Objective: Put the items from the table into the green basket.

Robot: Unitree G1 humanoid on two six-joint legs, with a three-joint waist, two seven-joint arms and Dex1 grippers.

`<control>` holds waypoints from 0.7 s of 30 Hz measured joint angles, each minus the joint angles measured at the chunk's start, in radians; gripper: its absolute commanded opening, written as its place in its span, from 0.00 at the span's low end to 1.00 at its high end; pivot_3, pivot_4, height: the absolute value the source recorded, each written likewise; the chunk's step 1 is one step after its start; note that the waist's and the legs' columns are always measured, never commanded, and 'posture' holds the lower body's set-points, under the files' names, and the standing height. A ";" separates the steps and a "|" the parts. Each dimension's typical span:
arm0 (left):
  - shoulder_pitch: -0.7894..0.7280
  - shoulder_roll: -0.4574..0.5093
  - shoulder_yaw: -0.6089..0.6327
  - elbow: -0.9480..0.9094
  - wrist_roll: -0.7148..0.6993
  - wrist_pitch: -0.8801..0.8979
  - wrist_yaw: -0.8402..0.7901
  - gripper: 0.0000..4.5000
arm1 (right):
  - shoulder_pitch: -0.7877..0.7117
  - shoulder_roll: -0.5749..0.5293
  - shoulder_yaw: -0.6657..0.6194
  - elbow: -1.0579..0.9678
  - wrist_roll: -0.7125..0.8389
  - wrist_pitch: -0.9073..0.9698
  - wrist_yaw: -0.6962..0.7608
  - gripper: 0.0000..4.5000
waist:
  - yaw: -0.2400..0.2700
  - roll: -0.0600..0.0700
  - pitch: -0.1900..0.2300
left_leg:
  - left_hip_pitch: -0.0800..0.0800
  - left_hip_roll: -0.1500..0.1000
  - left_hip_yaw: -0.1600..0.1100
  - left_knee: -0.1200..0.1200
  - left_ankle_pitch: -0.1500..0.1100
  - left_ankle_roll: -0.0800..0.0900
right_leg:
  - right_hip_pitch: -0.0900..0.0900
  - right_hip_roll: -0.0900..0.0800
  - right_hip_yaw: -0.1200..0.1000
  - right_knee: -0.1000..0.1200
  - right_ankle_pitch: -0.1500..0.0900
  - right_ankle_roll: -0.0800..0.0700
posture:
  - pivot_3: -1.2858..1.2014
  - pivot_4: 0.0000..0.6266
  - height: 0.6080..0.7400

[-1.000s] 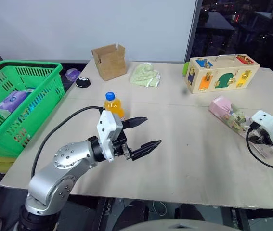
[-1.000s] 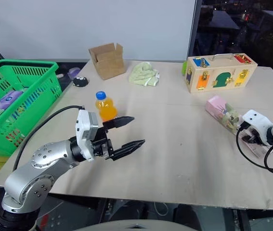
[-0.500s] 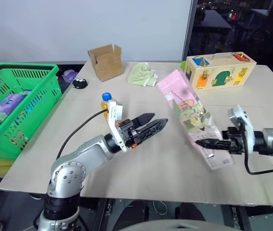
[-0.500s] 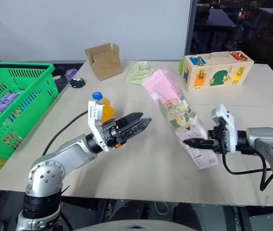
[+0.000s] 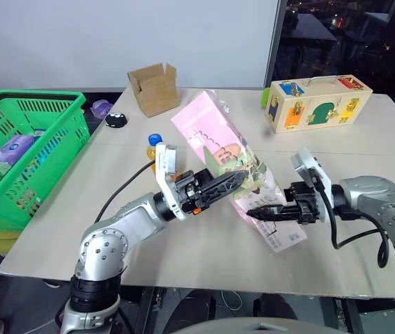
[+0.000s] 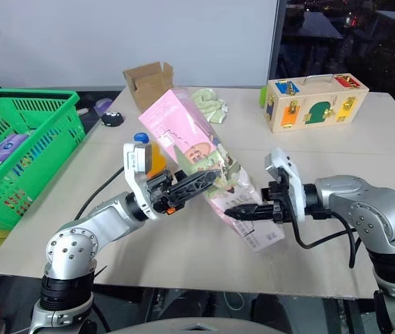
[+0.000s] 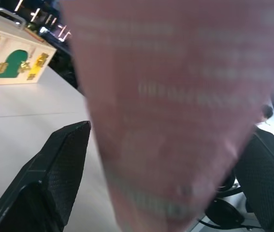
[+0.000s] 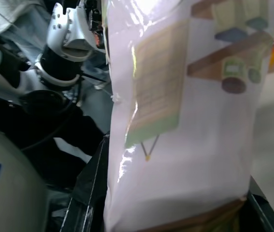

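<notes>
Now, our scene, line by line:
Green basket: the bright green plastic slotted basket (image 5: pixel 26 149) sits off the table's left edge; we see a purple-and-white pack (image 5: pixel 16 147) lying inside it.
Cardboard box: a small open brown box (image 5: pixel 156 88) stands at the far side of the pale beige wooden table (image 5: pixel 364 174); we can't see into it.
Pink pack: the long flat pink printed soft pack (image 5: pixel 218 149) is up off the table, tilted, between our two arms.
Right gripper (image 5: pixel 263 212): reaching level toward the left, fingers clamped tight on the pack's lower end.
Left gripper (image 5: pixel 226 184): pointing right, fingers spread wide either side of the pack's middle.
Bottle: the small orange-drink bottle with blue cap (image 5: pixel 155 148) stands upright on the table behind our left arm.
</notes>
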 measured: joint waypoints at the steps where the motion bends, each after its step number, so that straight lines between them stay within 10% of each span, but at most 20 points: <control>1: 0.002 0.000 -0.006 0.000 0.004 0.000 -0.009 0.95 | -0.009 0.004 0.000 0.005 0.007 0.005 -0.001 0.35 | 0.000 0.000 0.000 | 0.000 0.000 0.000 0.000 0.000 0.000 | 0.000 0.000 0.000 0.000 0.000 0.000 | 0.52 0.00 1.00; 4: 0.008 -0.001 -0.013 0.000 0.012 -0.003 -0.031 0.72 | -0.032 0.014 0.004 0.010 0.031 0.016 -0.001 0.35 | 0.001 0.000 0.000 | 0.000 0.000 0.000 0.000 0.000 0.000 | 0.000 0.000 0.000 0.000 0.000 0.000 | 0.52 0.00 1.00; 7: 0.028 0.004 -0.012 0.000 0.022 -0.009 -0.044 0.39 | -0.043 0.027 0.005 0.036 0.061 0.035 -0.003 0.67 | 0.000 0.000 0.000 | 0.000 0.000 0.000 0.000 0.000 0.000 | 0.000 0.000 0.000 0.000 0.000 0.000 | 0.52 0.00 1.00; 10: 0.052 0.017 -0.012 0.000 0.031 -0.009 -0.051 0.38 | -0.043 0.027 0.005 0.038 0.076 0.036 -0.004 0.99 | 0.002 0.000 0.000 | 0.000 0.000 -0.001 0.000 0.000 0.000 | -0.001 0.000 0.000 0.000 0.000 0.000 | 0.52 0.00 1.00; 21: 0.102 0.127 0.107 -0.066 0.005 -0.020 -0.035 0.38 | 0.034 -0.028 -0.003 0.004 -0.012 -0.098 -0.029 0.99 | 0.002 0.000 0.000 | -0.001 0.000 0.000 -0.001 -0.001 -0.001 | -0.002 0.000 0.000 0.000 0.000 0.000 | 0.54 0.00 1.00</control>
